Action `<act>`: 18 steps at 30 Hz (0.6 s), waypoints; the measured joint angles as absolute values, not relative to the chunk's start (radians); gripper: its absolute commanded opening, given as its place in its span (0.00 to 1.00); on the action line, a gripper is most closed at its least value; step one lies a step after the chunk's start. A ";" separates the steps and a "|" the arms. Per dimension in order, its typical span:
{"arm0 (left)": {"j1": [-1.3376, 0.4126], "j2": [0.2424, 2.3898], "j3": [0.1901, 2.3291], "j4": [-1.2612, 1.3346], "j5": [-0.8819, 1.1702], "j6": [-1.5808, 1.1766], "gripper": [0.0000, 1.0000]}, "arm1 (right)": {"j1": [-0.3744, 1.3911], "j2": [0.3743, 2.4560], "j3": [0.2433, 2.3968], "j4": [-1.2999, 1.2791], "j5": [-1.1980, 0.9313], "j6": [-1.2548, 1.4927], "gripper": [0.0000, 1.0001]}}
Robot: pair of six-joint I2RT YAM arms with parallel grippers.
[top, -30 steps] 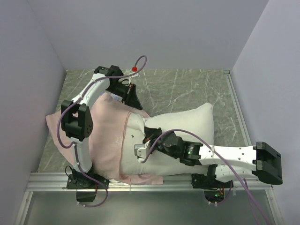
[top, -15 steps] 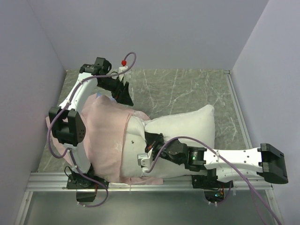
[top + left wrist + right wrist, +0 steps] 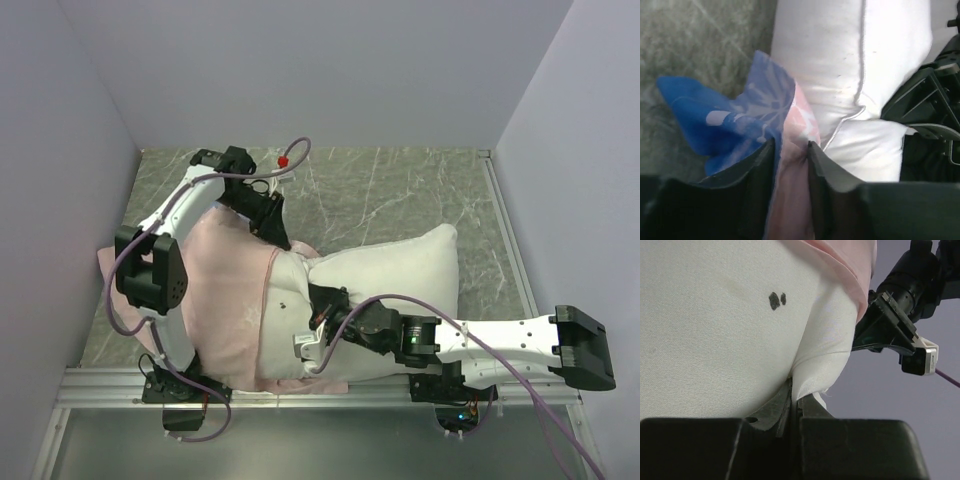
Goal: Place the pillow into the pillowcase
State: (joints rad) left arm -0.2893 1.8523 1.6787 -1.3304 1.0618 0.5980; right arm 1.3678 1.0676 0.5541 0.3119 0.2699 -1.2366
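Clamping is observed on both sides: a pillowcase (image 3: 735, 117) fold is pinched by the left gripper (image 3: 790, 149), pillow (image 3: 715, 335) fabric is pinched by the right gripper (image 3: 795, 396).

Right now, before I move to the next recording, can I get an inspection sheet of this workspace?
Surface: grey marbled table.
Job's things: pillow partly inside the pillowcase, its right part sticking out; case pink side up, blue print showing at one corner.
Clutter: nothing seen.
Grippers: left pincer closed on a pillowcase fold; right pincer shut on pillow fabric.
Cables: purple cables loop along both arms; no snag visible.
Surroundings: plain walls on three sides.
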 measured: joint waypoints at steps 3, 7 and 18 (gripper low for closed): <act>-0.313 1.863 1.694 -1.336 1.113 0.583 0.00 | 1.370 1.067 0.554 0.313 0.271 -1.238 0.00; -0.344 1.872 1.706 -1.260 1.193 0.482 0.00 | 1.371 1.068 0.550 0.324 0.271 -1.240 0.00; -0.586 1.743 1.522 -0.264 1.079 -0.408 0.00 | 1.339 1.085 0.573 0.327 0.249 -1.239 0.00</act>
State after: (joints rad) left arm -0.5858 1.7428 1.5223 -0.2642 1.0790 -0.4084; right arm 1.3388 1.0851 0.5728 0.3271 0.2489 -1.2392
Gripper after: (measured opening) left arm 0.020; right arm 0.040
